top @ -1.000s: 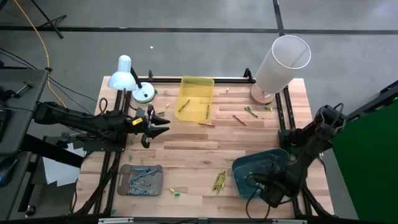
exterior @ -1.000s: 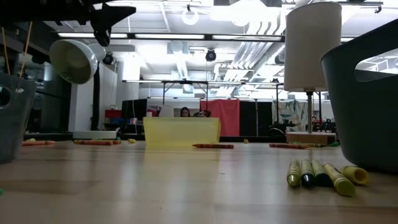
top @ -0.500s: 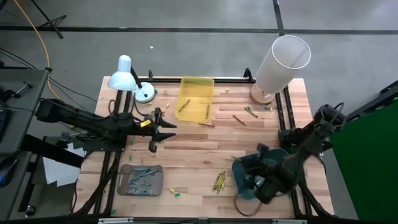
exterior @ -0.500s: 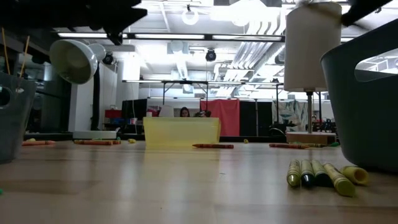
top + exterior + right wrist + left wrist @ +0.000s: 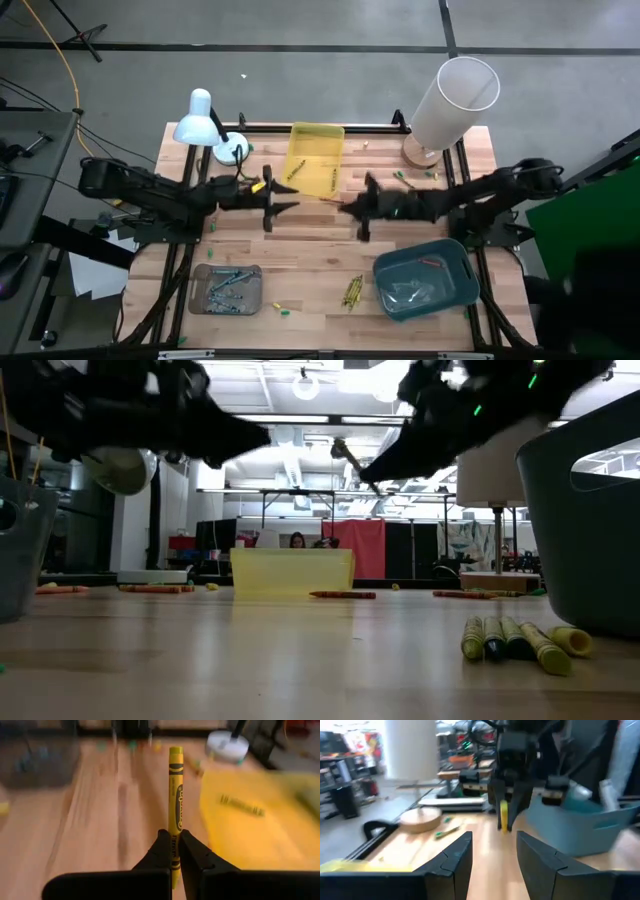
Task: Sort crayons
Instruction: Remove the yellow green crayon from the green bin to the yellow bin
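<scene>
Above the middle of the wooden table [image 5: 320, 240], the right gripper [image 5: 348, 207] is clenched on a yellow crayon [image 5: 175, 805], which sticks out straight beyond its fingertips [image 5: 161, 845]. It hangs just beside the yellow tray [image 5: 314, 158], off that tray's near right corner. The left gripper [image 5: 288, 195] faces it from the other side of the same corner, its fingers [image 5: 455, 857] spread apart and holding nothing; its own camera catches the right gripper with the yellow crayon pointing down. A few crayons already lie inside the yellow tray. Loose crayons are scattered to the right of the tray [image 5: 385, 190], and a small bunch [image 5: 352, 291] lies nearer the front edge, between the grey tray [image 5: 226, 289] and the teal tray [image 5: 425, 279]. A white desk lamp [image 5: 205, 120] stands left of the yellow tray, a white tube [image 5: 452, 98] to its right.
</scene>
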`<act>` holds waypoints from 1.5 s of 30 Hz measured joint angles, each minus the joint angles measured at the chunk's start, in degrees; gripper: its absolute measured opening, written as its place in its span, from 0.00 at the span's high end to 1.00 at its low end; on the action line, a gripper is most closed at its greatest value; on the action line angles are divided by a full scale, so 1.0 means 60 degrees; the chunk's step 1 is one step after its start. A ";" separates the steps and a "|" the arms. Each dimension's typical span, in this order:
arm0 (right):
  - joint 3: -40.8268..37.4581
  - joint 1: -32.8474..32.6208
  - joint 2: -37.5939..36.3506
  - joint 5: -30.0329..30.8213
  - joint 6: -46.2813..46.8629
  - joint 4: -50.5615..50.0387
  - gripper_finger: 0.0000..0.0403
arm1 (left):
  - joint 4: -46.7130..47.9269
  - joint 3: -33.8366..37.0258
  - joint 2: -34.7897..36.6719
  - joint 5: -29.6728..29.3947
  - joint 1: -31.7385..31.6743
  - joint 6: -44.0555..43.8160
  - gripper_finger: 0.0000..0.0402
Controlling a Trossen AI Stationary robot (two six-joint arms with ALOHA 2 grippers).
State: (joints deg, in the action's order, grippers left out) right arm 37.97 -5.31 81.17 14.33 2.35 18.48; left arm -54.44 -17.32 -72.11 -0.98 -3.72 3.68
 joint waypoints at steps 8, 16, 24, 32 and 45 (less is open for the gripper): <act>-0.1455 0.2902 0.0708 -0.3173 -0.0350 0.4988 1.00 | -0.1331 0.0000 -0.0963 0.2547 -0.2800 -0.0811 0.65; -0.0541 0.3216 0.2030 -0.3582 -0.1050 0.5162 1.00 | -0.2960 -0.0004 -0.2106 0.3406 -0.3149 -0.1677 0.65; 0.0544 0.3197 0.3344 -0.3485 -0.0891 0.5203 1.00 | -0.3152 0.0004 -0.2081 0.3857 -0.2968 -0.1851 0.65; 0.1866 0.3182 0.4219 -0.3516 -0.1129 0.5179 1.00 | -0.3163 -0.0004 -0.1943 0.3674 -0.3014 -0.1422 0.65; 0.2174 0.2730 0.4228 -0.3712 -0.1469 0.5285 1.00 | -0.2751 -0.0004 -0.1943 0.2967 -0.2907 -0.1071 0.65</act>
State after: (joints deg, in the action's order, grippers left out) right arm 51.01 11.07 106.54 -7.94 -6.46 50.19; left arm -70.95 -17.34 -83.77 16.82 -21.16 -2.74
